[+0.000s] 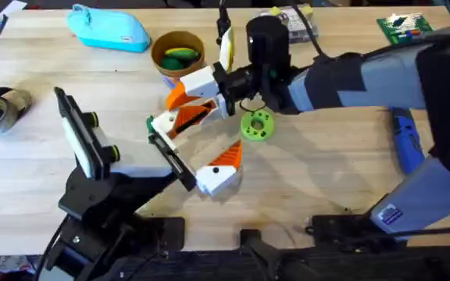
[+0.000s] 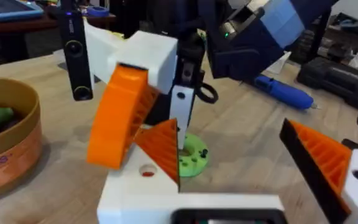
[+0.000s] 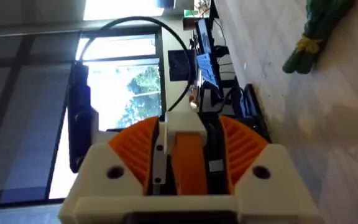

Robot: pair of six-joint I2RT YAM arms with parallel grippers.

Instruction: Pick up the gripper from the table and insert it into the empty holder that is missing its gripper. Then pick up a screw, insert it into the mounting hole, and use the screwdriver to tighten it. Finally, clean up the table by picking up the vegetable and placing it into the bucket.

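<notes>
The left hand (image 1: 201,142) rests low over the light plank-grain wooden desk (image 1: 326,179), fingers spread wide and empty. Just beyond it, the right hand (image 1: 221,90) is closed on the short wedge-shaped plastic gripper (image 1: 187,87), held above the desk with its white block base toward the fingers and its orange tip free. The part looks light, rigid and smooth. The flat base faces are the best place to grasp it, as the tapered tip would likely slip. Farther off stands the round tan tub (image 1: 176,55).

The bucket (image 1: 176,55) stands behind the disc (image 1: 257,126), screwdriver (image 1: 406,142) seemingly far right.
</notes>
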